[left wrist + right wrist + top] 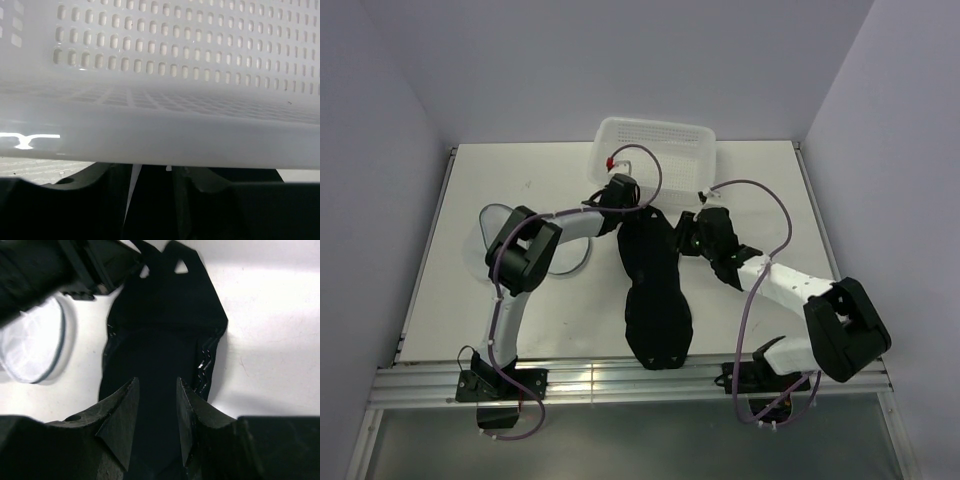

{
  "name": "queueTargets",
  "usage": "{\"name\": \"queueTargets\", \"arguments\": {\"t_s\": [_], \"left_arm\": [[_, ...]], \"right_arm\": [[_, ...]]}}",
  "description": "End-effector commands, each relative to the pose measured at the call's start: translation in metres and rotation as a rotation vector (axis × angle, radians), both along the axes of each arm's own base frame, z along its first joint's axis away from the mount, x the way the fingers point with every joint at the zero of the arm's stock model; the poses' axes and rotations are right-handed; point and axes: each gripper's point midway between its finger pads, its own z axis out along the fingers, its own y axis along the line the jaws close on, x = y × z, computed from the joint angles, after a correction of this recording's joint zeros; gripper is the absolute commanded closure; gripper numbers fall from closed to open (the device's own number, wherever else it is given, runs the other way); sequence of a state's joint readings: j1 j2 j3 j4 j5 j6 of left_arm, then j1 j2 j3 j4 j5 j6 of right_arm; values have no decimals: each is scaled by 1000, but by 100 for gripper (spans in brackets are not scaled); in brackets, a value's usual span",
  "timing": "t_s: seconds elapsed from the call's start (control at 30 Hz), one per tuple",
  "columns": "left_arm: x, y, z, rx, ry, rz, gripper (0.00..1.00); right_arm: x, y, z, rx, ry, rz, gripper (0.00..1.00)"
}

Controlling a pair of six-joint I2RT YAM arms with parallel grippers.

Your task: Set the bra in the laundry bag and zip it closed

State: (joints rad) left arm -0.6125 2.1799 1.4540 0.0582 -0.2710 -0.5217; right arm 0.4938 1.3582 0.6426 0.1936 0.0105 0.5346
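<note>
The black bra [655, 300] lies stretched out lengthwise on the white table between the arms. My left gripper [625, 200] is at its far end, close to the white basket. In the left wrist view black fabric [152, 200] sits between the partly open fingers [152, 172]. My right gripper [688, 235] is at the bra's upper right edge. Its fingers [156, 390] stand partly apart over the bra [165, 325], with fabric spreading under both. The round white mesh laundry bag [570, 262] lies open at the left, partly hidden by my left arm, and also shows in the right wrist view [30, 345].
The perforated white plastic basket [655, 122] stands at the table's far edge, and its wall [175, 100] fills the left wrist view just beyond the fingers. Side walls enclose the table on the left, right and back.
</note>
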Motion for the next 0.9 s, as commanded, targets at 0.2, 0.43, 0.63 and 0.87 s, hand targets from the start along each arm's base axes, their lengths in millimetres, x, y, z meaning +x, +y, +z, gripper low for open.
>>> {"name": "queueTargets", "arguments": {"t_s": [0.2,0.43,0.63,0.87], "left_arm": [[-26,-12,-28,69,52,-55,66],[-29,-7,-27,91,44,-50,100],[-27,-15,31,-10,-70,-65,100],[-33,-26,118,-152,-200,-117,100]], "right_arm": [[2,-2,61,73,-153,-17,57],[-14,-8,61,77,-144,-12,49],[-31,-9,36,85,-95,4,34],[-63,17,4,65,11,126,53]]}}
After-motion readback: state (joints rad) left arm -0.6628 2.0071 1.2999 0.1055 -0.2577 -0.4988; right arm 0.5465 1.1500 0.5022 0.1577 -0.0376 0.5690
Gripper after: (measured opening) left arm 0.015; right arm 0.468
